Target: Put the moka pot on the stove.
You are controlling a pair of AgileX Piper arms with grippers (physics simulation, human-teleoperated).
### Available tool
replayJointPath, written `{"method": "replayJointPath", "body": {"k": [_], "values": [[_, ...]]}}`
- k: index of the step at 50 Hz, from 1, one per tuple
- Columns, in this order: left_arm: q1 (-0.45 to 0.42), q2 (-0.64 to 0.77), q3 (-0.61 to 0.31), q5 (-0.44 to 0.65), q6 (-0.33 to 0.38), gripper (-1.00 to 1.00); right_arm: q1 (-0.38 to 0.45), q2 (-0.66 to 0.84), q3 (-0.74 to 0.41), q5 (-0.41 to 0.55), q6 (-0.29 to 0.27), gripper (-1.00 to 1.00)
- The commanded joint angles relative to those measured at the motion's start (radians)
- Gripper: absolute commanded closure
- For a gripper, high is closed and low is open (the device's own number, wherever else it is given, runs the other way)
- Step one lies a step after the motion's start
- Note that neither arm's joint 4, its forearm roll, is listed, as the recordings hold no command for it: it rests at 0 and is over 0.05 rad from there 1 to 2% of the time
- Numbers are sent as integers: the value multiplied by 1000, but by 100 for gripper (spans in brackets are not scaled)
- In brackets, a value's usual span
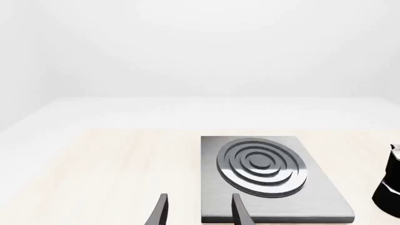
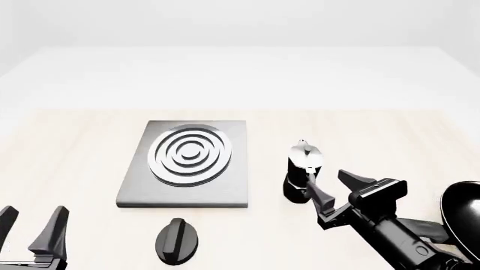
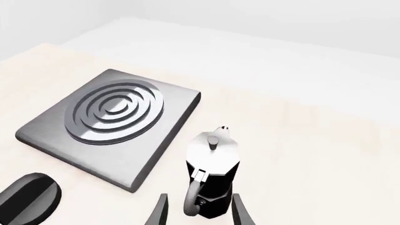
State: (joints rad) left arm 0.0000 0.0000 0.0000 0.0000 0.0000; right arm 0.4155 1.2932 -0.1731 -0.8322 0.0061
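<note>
The moka pot (image 2: 302, 169), black with a shiny silver lid, stands upright on the table just right of the stove (image 2: 188, 163), a dark-grey slab with a silver ring burner. My right gripper (image 2: 327, 184) is open at the pot's near side, and in the right wrist view its fingers (image 3: 239, 212) flank the moka pot (image 3: 211, 180) and its handle. Contact cannot be made out. My left gripper (image 2: 31, 221) stands open at the near left corner, holding nothing. The left wrist view shows the stove (image 1: 262, 171) beyond the left gripper (image 1: 200, 212) and the moka pot (image 1: 390, 185) at the frame edge.
A black oval knob (image 2: 176, 241) lies on the table just in front of the stove; the right wrist view shows the knob (image 3: 28, 197) too. A black frying pan (image 2: 461, 214) sits at the right edge, behind my right arm.
</note>
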Motion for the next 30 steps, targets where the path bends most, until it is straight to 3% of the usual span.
{"method": "replayJointPath", "body": {"k": [1, 30], "values": [[0, 0, 0, 0, 0, -100, 10, 76, -6, -61, 17, -100], [0, 0, 0, 0, 0, -100, 35, 235, -11, -186, 49, -100]]}}
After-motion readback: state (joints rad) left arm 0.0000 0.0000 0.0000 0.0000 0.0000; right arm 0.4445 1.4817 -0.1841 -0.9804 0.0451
